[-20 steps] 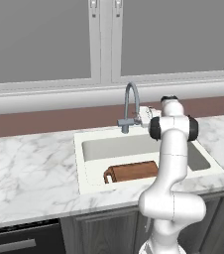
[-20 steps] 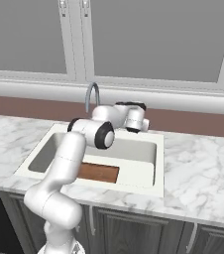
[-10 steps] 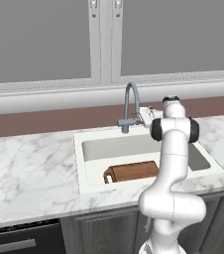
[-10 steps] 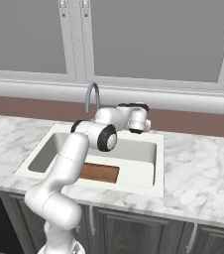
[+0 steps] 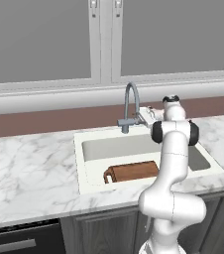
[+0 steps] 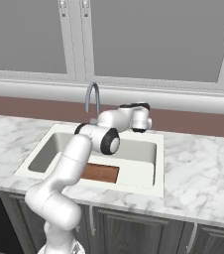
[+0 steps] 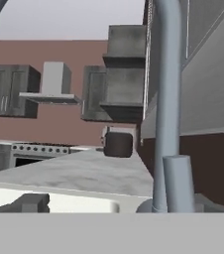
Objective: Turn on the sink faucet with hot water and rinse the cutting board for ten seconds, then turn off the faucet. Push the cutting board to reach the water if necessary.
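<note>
The sink faucet (image 5: 130, 105) rises behind the sink (image 5: 80, 150), with its short lever (image 5: 120, 122) pointing left at the base. My gripper (image 5: 140, 116) hovers just right of the faucet's stem, at lever height, aimed at it. In the hand view the faucet (image 7: 166, 114) stands very close, with a short grey stub (image 7: 178, 183) in front of it. My fingers are not clear enough to show their state. The cutting board (image 5: 132, 171) lies flat at the basin's front, handle loop to the left, partly behind my arm; the right base view also shows the cutting board (image 6: 100, 172). No water shows under the spout.
Marble counter (image 5: 29, 168) runs to both sides of the sink. A low wall ledge and windows stand right behind the faucet. A dark boxy thing (image 7: 118, 144) sits far along the counter, and a stove (image 7: 15, 154) shows beyond it.
My hand has barely shifted beside the faucet. The cutting board and the lever are where they were.
</note>
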You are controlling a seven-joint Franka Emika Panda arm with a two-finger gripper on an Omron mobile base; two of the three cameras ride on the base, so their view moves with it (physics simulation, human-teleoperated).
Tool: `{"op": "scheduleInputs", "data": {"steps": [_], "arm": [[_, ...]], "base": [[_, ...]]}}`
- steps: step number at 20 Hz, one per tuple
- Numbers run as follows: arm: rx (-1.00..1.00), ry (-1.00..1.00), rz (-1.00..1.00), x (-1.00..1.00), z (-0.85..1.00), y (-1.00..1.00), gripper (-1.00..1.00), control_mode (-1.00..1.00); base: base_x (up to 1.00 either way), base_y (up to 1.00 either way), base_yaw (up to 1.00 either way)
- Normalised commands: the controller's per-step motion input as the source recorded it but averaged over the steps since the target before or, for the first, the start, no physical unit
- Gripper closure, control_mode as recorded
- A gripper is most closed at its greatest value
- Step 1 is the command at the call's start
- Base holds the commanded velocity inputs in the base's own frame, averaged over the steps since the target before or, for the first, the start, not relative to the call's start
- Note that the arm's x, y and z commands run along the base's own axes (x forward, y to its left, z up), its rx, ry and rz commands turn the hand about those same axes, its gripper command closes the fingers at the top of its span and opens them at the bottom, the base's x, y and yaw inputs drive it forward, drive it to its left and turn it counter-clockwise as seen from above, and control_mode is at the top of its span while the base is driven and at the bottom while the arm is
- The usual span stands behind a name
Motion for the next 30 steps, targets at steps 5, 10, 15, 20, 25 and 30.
{"op": "scheduleInputs", "data": {"steps": [5, 10, 15, 20, 25, 30], "arm": [[0.04, 0.0, 0.1, -0.43, 0.0, 0.0, -1.0, -1.0], [0.03, 0.0, 0.02, -0.35, 0.0, -0.09, -1.0, -1.0], [0.01, 0.0, 0.0, -0.28, 0.0, -0.17, -1.0, -1.0], [0.0, 0.0, 0.0, -0.06, 0.0, -0.01, -1.0, -1.0], [0.0, 0.0, 0.0, -0.04, 0.0, 0.0, -1.0, -1.0], [0.0, 0.0, 0.0, 0.0, 0.0, 0.0, -1.0, -1.0]], "base": [[0.0, 0.0, 0.0], [0.0, 0.0, 0.0], [0.0, 0.0, 0.0], [0.0, 0.0, 0.0], [0.0, 0.0, 0.0], [0.0, 0.0, 0.0]]}}
